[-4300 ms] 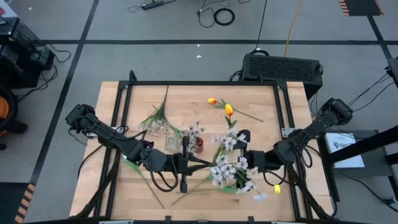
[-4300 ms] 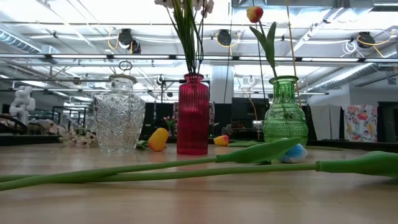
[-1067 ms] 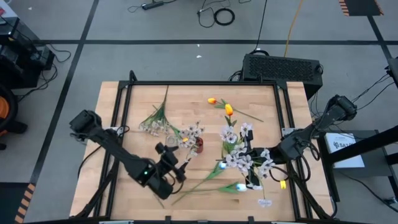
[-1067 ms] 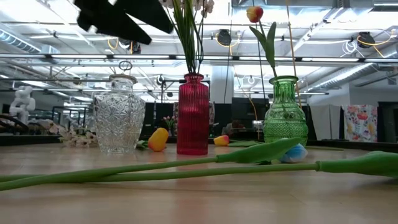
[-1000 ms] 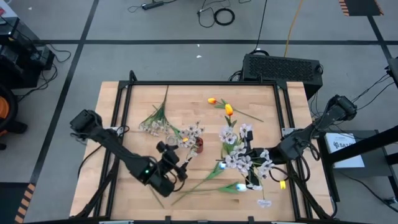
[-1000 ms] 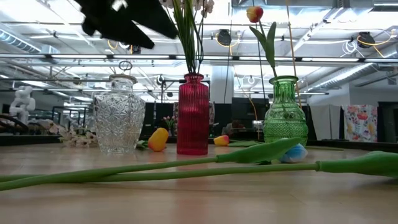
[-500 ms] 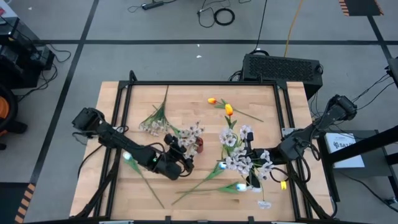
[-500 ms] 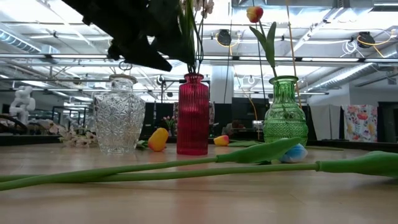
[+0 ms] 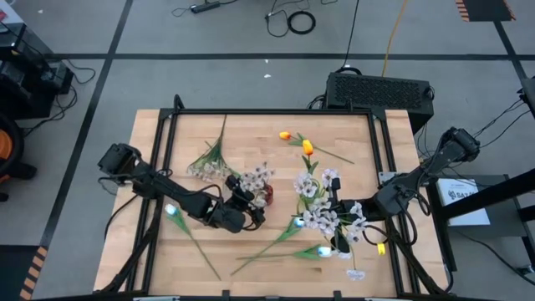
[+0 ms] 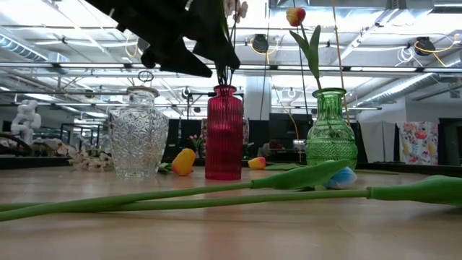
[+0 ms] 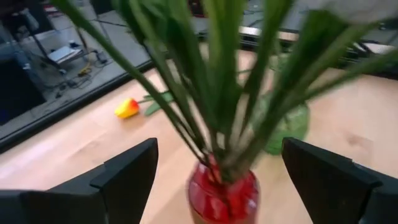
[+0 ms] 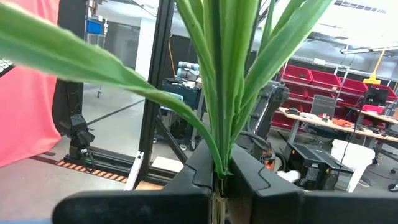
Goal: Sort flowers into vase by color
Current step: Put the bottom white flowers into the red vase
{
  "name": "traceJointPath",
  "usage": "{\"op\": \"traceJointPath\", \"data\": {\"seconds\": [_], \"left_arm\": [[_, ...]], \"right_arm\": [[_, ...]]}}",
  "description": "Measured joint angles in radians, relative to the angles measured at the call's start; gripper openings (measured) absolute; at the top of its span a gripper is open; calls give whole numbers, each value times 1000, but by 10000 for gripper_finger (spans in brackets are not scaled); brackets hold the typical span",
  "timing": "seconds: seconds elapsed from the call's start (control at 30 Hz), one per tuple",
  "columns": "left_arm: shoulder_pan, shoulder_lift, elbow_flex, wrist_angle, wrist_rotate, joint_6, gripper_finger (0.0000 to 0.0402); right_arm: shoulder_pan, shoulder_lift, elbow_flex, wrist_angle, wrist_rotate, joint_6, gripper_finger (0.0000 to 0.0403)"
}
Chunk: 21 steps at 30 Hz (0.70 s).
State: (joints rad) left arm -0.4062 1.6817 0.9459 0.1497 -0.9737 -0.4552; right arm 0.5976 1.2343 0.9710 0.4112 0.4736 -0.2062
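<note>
left wrist view: left claw [image 11: 214,180] spread around the blossom stems [image 11: 214,93] over the red vase [image 11: 222,194]; right claw [image 12: 219,186] pinches a spray [image 12: 227,68], next needing a vase.

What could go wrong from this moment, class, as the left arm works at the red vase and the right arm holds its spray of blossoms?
1. The left end effector, open, straddles the stems above the red vase; closing or pulling off-centre might tip this narrow vase or drag its stems out.
2. The right end effector grips a spray of blossoms beside the green vase; its leaves could snag the orange tulip standing there.
</note>
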Motion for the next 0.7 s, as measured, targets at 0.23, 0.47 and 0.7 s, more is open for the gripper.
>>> {"op": "traceJointPath", "data": {"seconds": [0.23,0.47,0.7], "left_arm": [[27,0,0,1,0,27,333],[26,0,7,62,0,110,266],[25,-37,19,62,-1,150,186]], "right_arm": [[0,0,0,-3,-2,0,9],[0,0,0,-5,-2,-11,9],[-14,0,0,-5,5,18,9]]}}
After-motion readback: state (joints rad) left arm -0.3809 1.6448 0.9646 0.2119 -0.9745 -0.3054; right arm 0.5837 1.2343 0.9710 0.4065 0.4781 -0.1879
